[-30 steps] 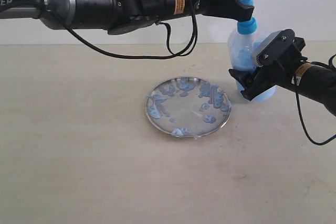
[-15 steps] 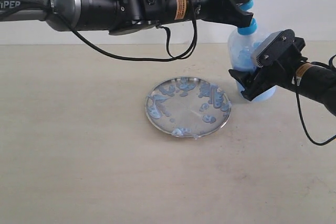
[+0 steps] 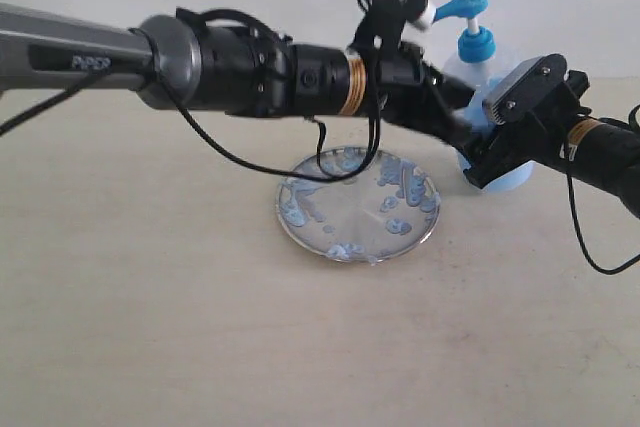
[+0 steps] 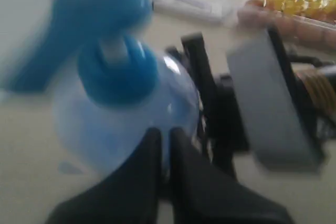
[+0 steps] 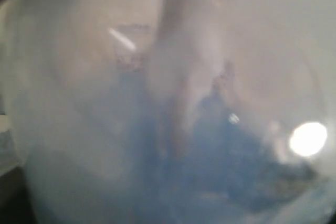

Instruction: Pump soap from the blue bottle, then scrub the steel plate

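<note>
Left hand [image 4: 164,132] dropped off the pump [image 3: 458,2], now low by the blue bottle [image 3: 475,49], fingers [image 4: 149,153] pinched together, empty. Right hand [image 3: 495,139] clamps the bottle beside the steel plate [image 3: 352,211].

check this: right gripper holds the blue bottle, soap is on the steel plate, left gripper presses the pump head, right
No: the left gripper sits lower, beside the body of the blue bottle; the exterior view shows the pump head free. The rest stands.

"PiPER" on L arm [image 3: 90,59] (white)
</note>
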You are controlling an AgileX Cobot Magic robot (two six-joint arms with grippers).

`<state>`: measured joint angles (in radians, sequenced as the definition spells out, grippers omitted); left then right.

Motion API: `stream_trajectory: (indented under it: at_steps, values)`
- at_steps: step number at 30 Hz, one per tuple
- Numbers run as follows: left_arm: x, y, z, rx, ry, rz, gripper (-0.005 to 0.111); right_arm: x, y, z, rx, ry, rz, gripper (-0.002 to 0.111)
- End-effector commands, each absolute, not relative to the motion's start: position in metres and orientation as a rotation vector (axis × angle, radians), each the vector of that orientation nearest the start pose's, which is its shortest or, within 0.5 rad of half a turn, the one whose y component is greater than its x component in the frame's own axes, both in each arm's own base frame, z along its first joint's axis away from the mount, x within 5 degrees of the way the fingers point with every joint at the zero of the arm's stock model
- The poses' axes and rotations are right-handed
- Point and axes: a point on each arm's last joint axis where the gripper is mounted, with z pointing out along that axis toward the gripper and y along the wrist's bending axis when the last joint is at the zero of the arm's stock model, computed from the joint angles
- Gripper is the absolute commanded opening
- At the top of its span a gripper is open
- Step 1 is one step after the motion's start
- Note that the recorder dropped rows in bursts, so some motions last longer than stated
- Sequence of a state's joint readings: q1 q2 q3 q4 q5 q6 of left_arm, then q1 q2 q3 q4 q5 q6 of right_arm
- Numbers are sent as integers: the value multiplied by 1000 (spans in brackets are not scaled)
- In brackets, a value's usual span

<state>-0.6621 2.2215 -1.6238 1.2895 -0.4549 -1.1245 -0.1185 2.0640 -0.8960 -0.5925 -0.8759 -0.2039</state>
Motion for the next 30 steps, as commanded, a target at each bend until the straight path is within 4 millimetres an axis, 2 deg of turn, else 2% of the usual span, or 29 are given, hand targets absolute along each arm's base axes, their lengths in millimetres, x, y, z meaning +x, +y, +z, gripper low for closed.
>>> stream_trajectory:
  at_steps: [1, 5, 7, 12, 17, 21, 30]
  values:
    - [379, -342, 182, 1027, 1735, -740, 4, 382, -5, 108, -817, 1729, -100, 1]
    - [378, -345, 193, 1043, 1682, -765, 4, 382, -5, 108, -810, 1732, -95, 1]
    - [374, -348, 205, 1067, 1620, -827, 4, 382, -5, 108, -810, 1732, -95, 1]
    - [357, -347, 251, 1112, 1449, -938, 4, 382, -5, 108, -810, 1732, -95, 1]
    - [356, -336, 291, 1048, 1406, -821, 4, 382, -5, 108, -808, 1733, -95, 1]
    - [369, -329, 290, 962, 1446, -673, 4, 382, -5, 108, -808, 1733, -95, 1]
    - [378, -333, 267, 1002, 1439, -620, 4, 382, -5, 108, -804, 1734, -92, 1]
